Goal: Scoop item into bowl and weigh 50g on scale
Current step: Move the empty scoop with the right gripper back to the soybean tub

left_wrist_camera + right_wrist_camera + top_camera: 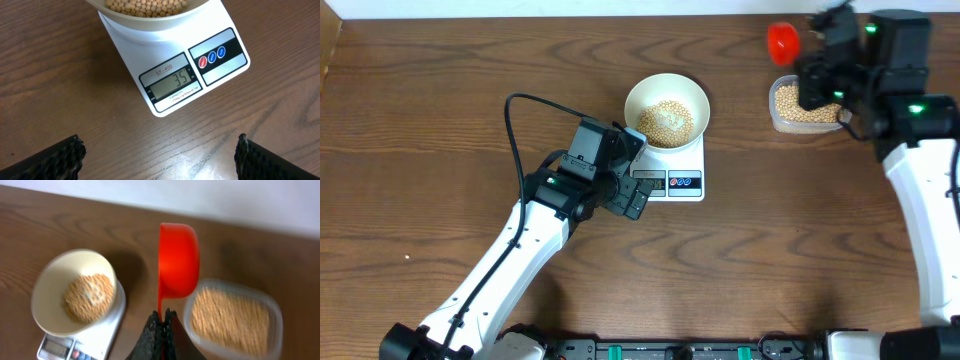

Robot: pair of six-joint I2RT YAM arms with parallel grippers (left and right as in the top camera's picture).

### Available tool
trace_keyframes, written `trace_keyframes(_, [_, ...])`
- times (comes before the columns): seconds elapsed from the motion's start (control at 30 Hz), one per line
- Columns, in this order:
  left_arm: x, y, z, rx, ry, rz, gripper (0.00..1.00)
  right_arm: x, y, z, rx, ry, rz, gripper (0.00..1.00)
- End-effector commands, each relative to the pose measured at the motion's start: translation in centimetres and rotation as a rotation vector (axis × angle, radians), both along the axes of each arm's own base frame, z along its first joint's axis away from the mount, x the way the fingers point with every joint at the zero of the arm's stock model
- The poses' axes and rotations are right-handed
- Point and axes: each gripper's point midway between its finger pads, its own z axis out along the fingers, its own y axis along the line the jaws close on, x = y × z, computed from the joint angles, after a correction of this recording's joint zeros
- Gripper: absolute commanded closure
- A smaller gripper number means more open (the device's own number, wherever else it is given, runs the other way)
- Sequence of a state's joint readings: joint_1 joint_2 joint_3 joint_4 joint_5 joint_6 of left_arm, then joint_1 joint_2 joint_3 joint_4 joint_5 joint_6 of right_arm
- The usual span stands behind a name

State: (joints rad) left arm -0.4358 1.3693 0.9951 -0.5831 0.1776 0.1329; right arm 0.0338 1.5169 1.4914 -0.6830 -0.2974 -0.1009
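Note:
The white bowl [666, 111] holds a heap of tan beans [666, 121] and stands on the white scale [670, 178]. In the left wrist view the scale [175, 70] shows "35" on its display [172, 84]. My left gripper [636, 193] is open just in front of the scale, with nothing between its fingers [55, 160]. My right gripper [163, 315] is shut on the thin handle of a red scoop [178, 266], held in the air beside a clear container of beans [231, 317]. The scoop [782, 40] is turned on its side.
The clear plastic container [802, 105] sits at the back right, under my right arm. The bowl [75, 292] and scale lie to its left. A black cable [515, 130] loops over the left arm. A pale wall lies beyond the table's far edge.

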Motion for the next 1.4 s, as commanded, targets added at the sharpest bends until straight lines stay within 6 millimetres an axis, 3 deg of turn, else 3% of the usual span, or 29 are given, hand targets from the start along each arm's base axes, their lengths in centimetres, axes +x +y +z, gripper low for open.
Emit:
trace_keyframes(0.0, [0.2,0.0,0.2,0.010,-0.010,-0.012,0.02,-1.2,-2.3,-2.4,0.057,0.135,-0.073,0.99])
trace_keyframes(0.13, [0.2,0.0,0.2,0.010,-0.010,-0.012,0.02,-1.9,-4.5,-5.3,-0.018,0.241,-0.143,0.99])
trace_keyframes(0.37, [0.2,0.0,0.2,0.010,-0.010,-0.012,0.02,-1.3,-4.8,-10.6,-0.045,0.385,-0.139,0.99])
trace_keyframes(0.57, [0.2,0.0,0.2,0.010,-0.010,-0.012,0.02,-0.8,-6.9,-15.0,-0.147,0.482,-0.209,0.99])
trace_keyframes(0.97, [0.2,0.0,0.2,0.010,-0.010,-0.012,0.02,0.9,-7.8,-15.3,-0.150,0.441,-0.282,0.99])
trace_keyframes(1.07, [0.2,0.0,0.2,0.010,-0.010,-0.012,0.02,1.1,-7.7,-16.5,-0.143,0.463,-0.289,0.99])
trace_keyframes(1.2, [0.2,0.0,0.2,0.010,-0.010,-0.012,0.02,1.2,-6.3,-18.3,-0.072,0.511,-0.242,0.99])
trace_keyframes(1.37, [0.2,0.0,0.2,0.010,-0.010,-0.012,0.02,1.9,-4.0,-18.2,0.063,0.508,-0.192,0.99])
